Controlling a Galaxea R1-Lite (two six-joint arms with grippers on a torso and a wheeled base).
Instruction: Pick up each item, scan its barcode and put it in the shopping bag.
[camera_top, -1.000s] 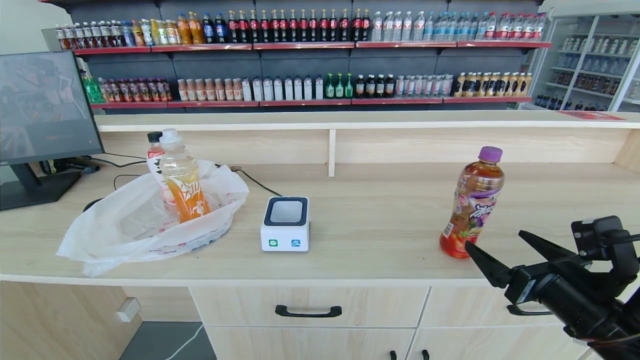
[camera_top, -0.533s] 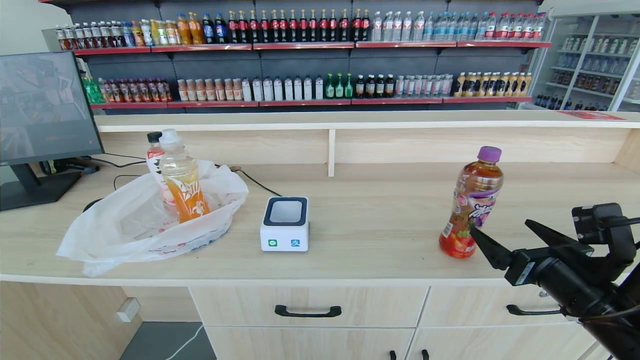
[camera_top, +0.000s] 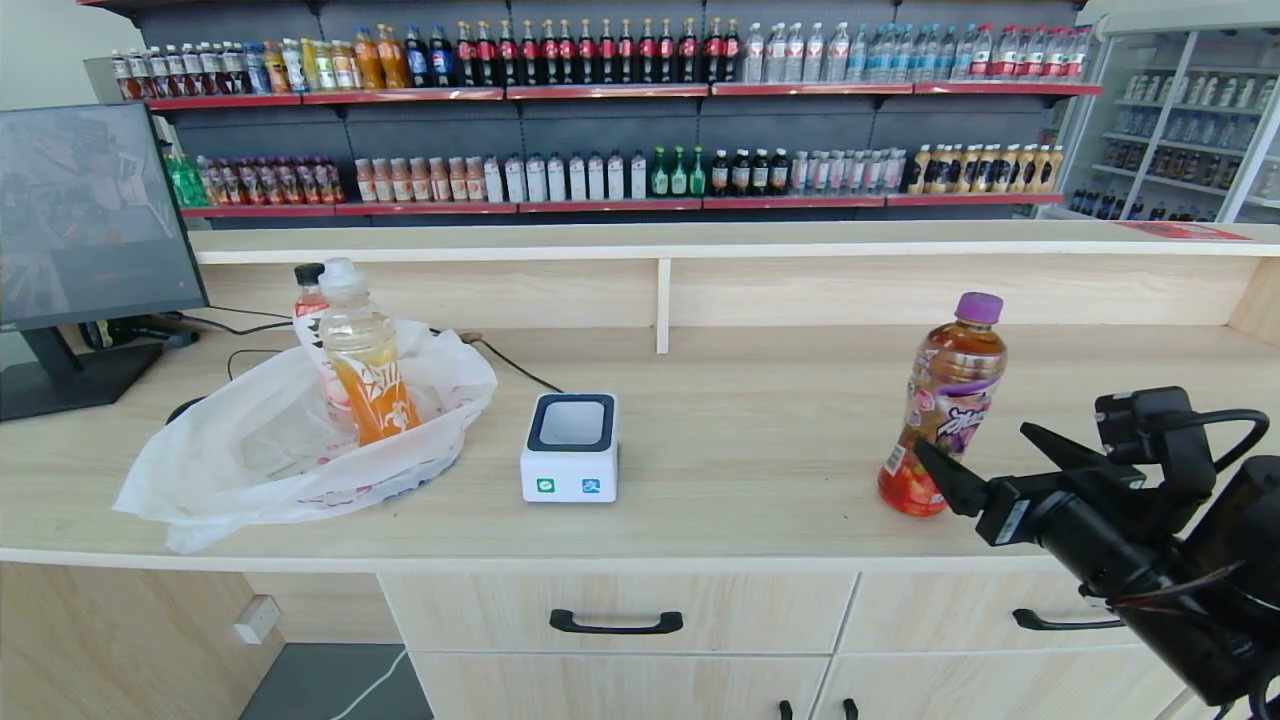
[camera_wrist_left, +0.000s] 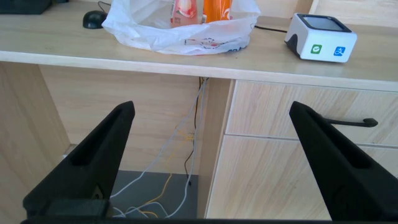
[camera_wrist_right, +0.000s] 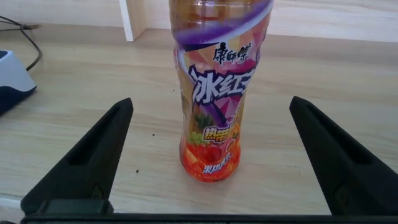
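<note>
left gripper (camera_wrist_left: 211, 107) is out in front of the worktop's front edge, a little above its height, fingers spread wide and holding nothing, facing the cabinet front and some loose cables underneath. up on the worktop (camera_top: 750, 440), the far left rear corner is taken by a monitor (camera_top: 90, 210) on its stand, with a dark mouse (camera_wrist_left: 94, 20) just beside the bag. the shopping bag (camera_top: 250, 450) sprawls over the left part, its lower lip close to the front edge. next along, the scanner (camera_top: 570, 447) sits near the front edge around the middle, well apart from the bag, window facing up. then a wide bare stretch of wood runs from the scanner across to the right, back to the raised rear ledge. the purple-capped bottle (camera_top: 945, 410) stands upright near the front edge on the right side, alone. right gripper (camera_top: 972, 438) hangs just off the front right edge, claw released, fingers wide; in the right wrist view the bottle lines up between them with a gap on each side, not gripped.

into the bag: an orange drink bottle (camera_top: 365, 360) with a white cap stands upright, and a dark-capped bottle (camera_top: 310, 295) stands just behind it, touching or nearly so.
</note>
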